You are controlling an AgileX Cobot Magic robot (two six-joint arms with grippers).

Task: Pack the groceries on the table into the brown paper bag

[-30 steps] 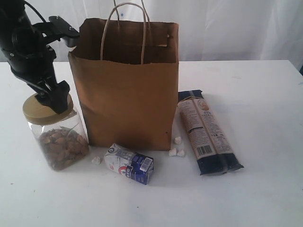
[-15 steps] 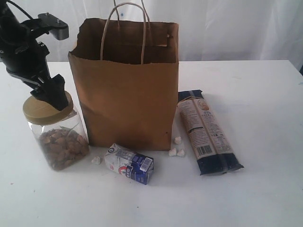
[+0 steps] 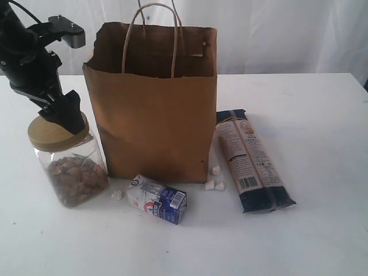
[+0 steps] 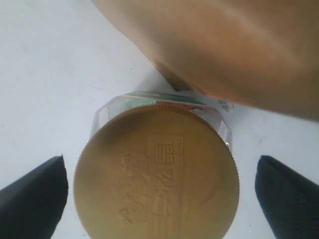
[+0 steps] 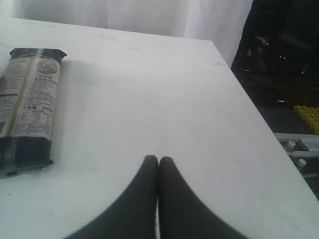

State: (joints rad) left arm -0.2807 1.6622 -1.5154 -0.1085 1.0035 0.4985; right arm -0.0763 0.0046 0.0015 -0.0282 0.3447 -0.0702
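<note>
A clear jar of nuts [image 3: 69,169] with a gold lid [image 4: 157,181] stands on the white table [image 3: 322,126], left of the upright brown paper bag [image 3: 155,109]. My left gripper [image 3: 63,118] hangs right at the lid, open, with one finger [image 4: 35,194] on each side and a gap to the lid's edge. A small white-blue carton [image 3: 156,198] lies in front of the bag. The long dark-blue noodle packet [image 3: 252,161] lies to the bag's right. My right gripper [image 5: 158,159] is shut on nothing, low over bare table, with the noodle packet [image 5: 30,107] off to one side.
Small white crumbs [image 3: 214,183] lie at the bag's front right corner and one beside the carton. The bag's side [image 4: 224,45] is close by the jar. The table's edge [image 5: 259,114] runs near the right gripper, with a dark floor beyond it.
The left gripper turned a little over the jar lid, then held still. Nothing else has moved.
</note>
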